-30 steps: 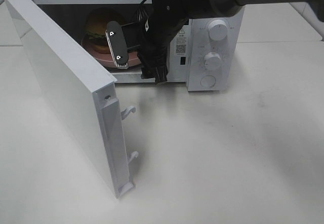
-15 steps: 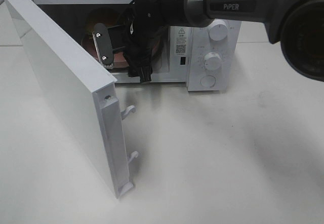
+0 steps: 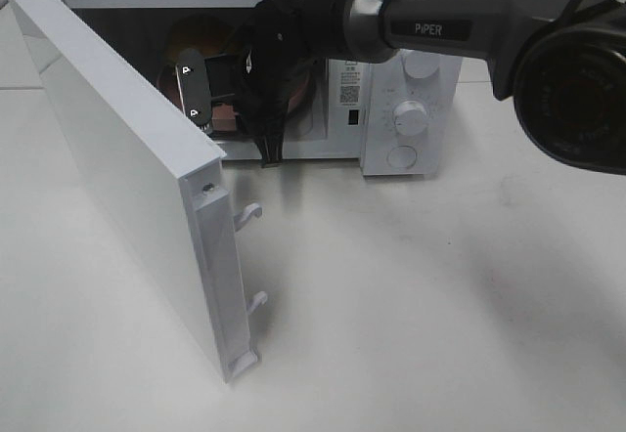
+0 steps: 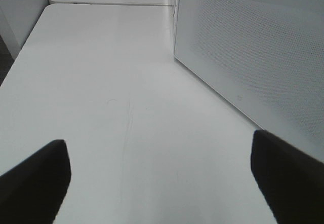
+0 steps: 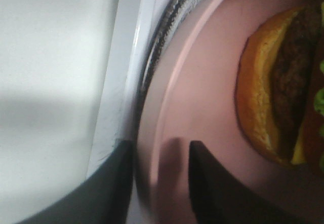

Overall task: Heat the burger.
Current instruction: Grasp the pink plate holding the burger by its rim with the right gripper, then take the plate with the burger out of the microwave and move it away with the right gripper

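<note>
A white table (image 3: 440,285) is shown carrying a white microwave (image 3: 411,109), whose door (image 3: 117,158) is swung wide open toward the camera on the left of the exterior high view. The right arm (image 3: 460,26), dark and marked with white lettering, is seen reaching across from the right into the open cavity. Inside the cavity a pink plate (image 5: 202,107) is seen resting on the turntable, and the burger (image 5: 283,87) is placed on that plate, its golden bun, dark patty and a trace of green lettuce visible in the right wrist view. The right end effector (image 5: 162,183) is set at the plate's edge, with one finger (image 5: 101,188) outside the rim and the other above the plate's surface, so that the rim lies between them; whether the rim is actually pinched cannot be told. The left end effector (image 4: 162,178) is held over bare table beside the microwave's open door, its fingers (image 4: 35,178) spread wide apart with nothing between them.
</note>
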Tool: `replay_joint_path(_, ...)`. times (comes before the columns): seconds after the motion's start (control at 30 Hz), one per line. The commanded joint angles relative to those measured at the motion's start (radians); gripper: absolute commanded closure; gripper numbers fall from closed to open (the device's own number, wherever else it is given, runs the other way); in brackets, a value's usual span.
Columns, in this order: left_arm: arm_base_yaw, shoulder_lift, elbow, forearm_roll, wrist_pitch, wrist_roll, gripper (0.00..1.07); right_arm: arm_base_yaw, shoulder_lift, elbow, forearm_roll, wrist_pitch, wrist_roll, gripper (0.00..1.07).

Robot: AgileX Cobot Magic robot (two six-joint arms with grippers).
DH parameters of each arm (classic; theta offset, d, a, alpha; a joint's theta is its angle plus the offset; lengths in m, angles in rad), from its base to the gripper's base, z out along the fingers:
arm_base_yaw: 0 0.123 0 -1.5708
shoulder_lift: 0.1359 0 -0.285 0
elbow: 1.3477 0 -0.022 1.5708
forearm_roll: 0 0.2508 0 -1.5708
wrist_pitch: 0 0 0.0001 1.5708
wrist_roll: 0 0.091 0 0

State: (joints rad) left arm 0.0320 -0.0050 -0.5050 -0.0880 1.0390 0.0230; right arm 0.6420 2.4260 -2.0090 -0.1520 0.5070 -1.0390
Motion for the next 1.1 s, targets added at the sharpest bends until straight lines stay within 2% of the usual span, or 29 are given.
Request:
replay_joint_path(0.03, 0.005, -0.018, 0.0, -0.007, -0.008, -0.005, 0.18, 0.001, 0.006, -0.011, 0.005, 0.016, 0.021, 0.99)
replay_joint_path(0.07, 0.005, -0.018, 0.0, -0.007, -0.008, -0.005, 0.18, 0.001, -0.002, -0.01, 0.004, 0.03, 0.024, 1.07)
replay_joint_path(0.6, 0.005, -0.018, 0.0, -0.007, -0.008, -0.005, 0.18, 0.001, -0.041, 0.003, 0.038, 0.081, 0.01, 1.07)
replay_joint_path(1.1, 0.005, -0.018, 0.0, -0.007, -0.008, -0.005, 0.18, -0.01, -0.18, 0.209, 0.221, -0.028, -0.436, 1.07)
